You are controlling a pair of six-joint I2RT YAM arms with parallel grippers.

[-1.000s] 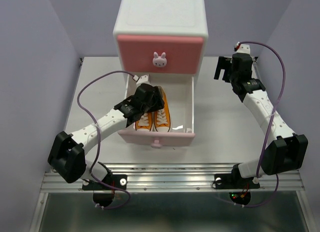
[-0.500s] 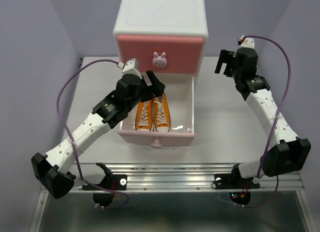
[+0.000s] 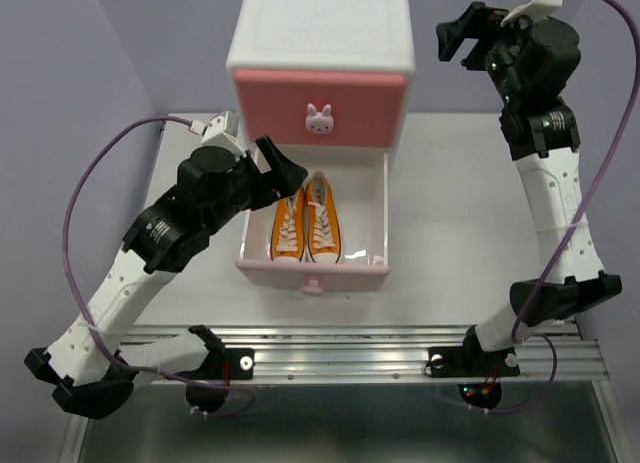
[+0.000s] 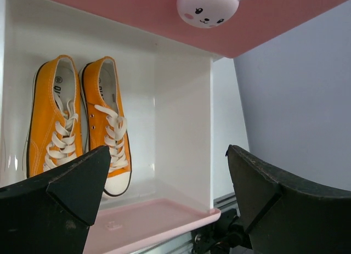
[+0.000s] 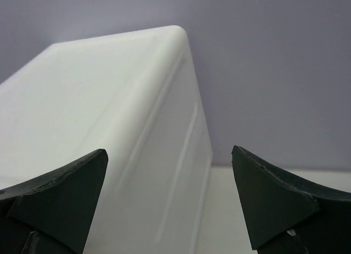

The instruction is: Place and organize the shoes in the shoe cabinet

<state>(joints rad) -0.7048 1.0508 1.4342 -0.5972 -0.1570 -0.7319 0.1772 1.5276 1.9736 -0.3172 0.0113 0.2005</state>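
Observation:
The white shoe cabinet (image 3: 320,28) stands at the back, its darker pink upper drawer (image 3: 320,108) closed. The paler lower drawer (image 3: 365,223) is pulled out. The orange pair of shoes (image 3: 305,220) lies side by side in its left half, toes to the front; it also shows in the left wrist view (image 4: 82,122). My left gripper (image 3: 280,169) is open and empty above the drawer's left rear corner. My right gripper (image 3: 462,33) is open and empty, raised high beside the cabinet's upper right side (image 5: 137,155). The black pair is out of view.
Bunny knobs sit on the upper drawer (image 3: 319,119) and the lower drawer front (image 3: 313,286). Lilac walls close in the white table (image 3: 450,233) on three sides. A metal rail (image 3: 340,358) runs along the near edge.
My left gripper has lifted off the orange shoes and drawn back to the left, leaving both in the drawer. My right arm has risen to beside the cabinet's top.

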